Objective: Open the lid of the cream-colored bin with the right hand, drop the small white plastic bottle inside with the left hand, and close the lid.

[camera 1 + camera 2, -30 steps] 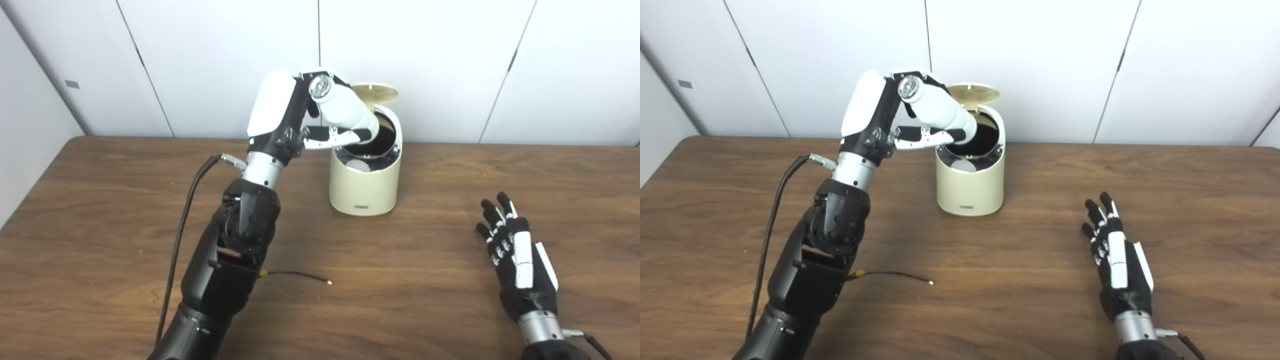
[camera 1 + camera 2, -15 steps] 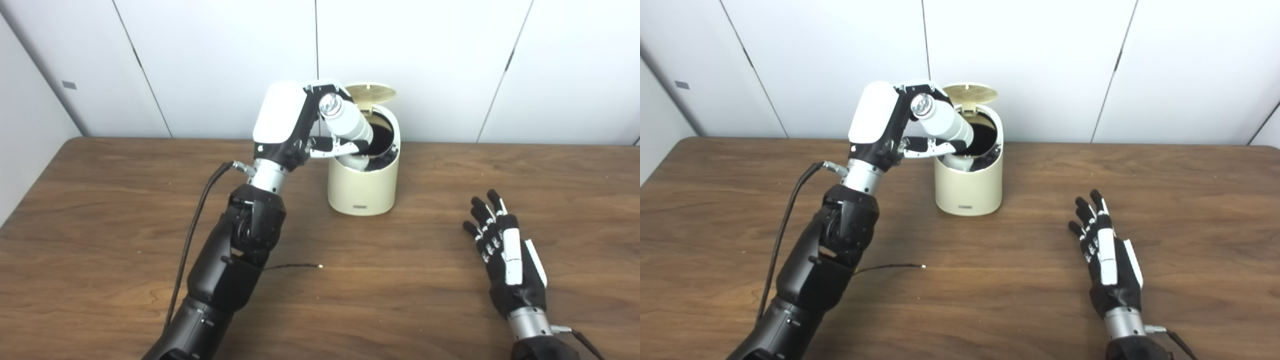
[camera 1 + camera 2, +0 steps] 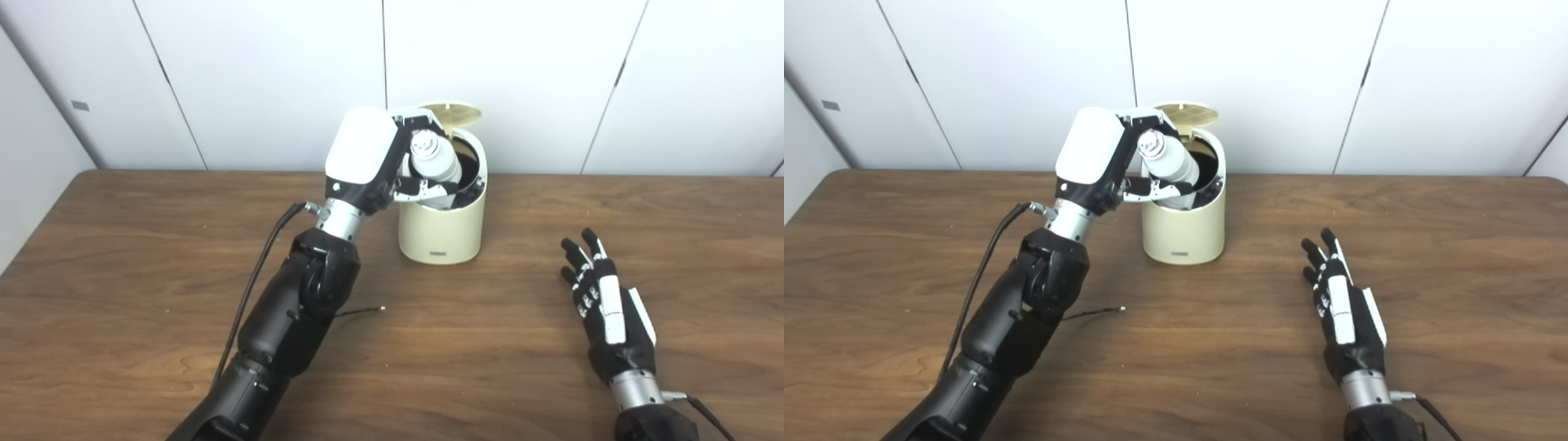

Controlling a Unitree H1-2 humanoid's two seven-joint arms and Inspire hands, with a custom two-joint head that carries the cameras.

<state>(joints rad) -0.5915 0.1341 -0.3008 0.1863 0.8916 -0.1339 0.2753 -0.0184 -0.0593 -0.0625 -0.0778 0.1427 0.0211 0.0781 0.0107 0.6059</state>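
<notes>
The left hand is gripping the bottle over the open bin; the right hand is resting open, holding nothing.

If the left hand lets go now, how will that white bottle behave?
The white plastic bottle is tilted, base already inside the cream bin's mouth, so it would likely slide in. It looks rigid and probably light. Round-bodied, it may roll. The left hand grips it; the lid stands open.

bottle lower end hidden in bin | right forearm cropped
</notes>
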